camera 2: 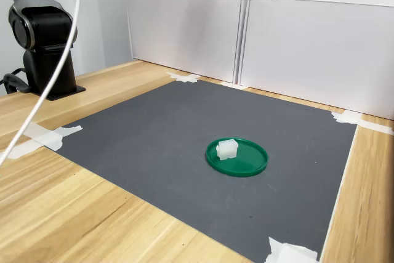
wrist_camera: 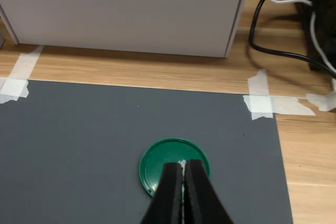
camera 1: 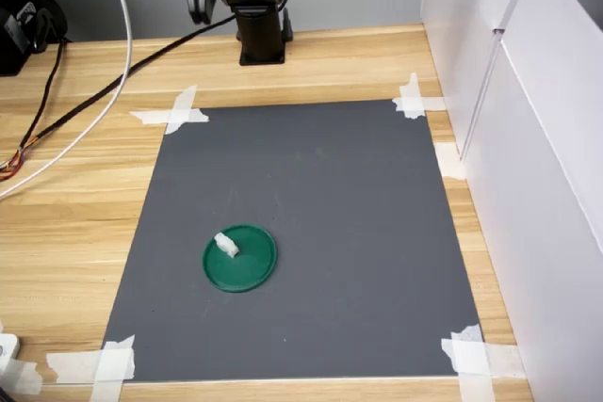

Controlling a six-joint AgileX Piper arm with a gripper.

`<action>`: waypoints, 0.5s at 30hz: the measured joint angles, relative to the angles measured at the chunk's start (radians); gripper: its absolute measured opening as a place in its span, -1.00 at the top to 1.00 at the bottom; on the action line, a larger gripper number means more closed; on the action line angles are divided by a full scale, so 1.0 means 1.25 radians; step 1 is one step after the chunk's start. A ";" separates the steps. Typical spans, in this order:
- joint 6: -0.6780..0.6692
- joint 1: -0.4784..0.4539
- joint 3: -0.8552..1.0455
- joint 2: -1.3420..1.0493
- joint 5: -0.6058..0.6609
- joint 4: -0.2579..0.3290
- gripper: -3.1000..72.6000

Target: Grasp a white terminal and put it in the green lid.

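White terminal (camera 2: 226, 148) lies inside green lid (camera 2: 237, 157), near its rim; end effector (wrist_camera: 182, 174) closed, empty; any knock to the lid could tip it out.

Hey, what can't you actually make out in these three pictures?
- White terminal in the wrist view: mostly hidden behind the claw; only a sliver shows.
- Green lid in the wrist view: near part covered by the claw's fingers.
- Claw in the second exterior view: out of frame.
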 joint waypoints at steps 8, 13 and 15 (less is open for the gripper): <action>0.011 0.000 0.153 -0.179 0.004 -0.020 0.97; 0.030 0.000 0.244 -0.238 0.004 -0.027 0.97; 0.040 0.000 0.276 -0.262 0.007 -0.028 0.97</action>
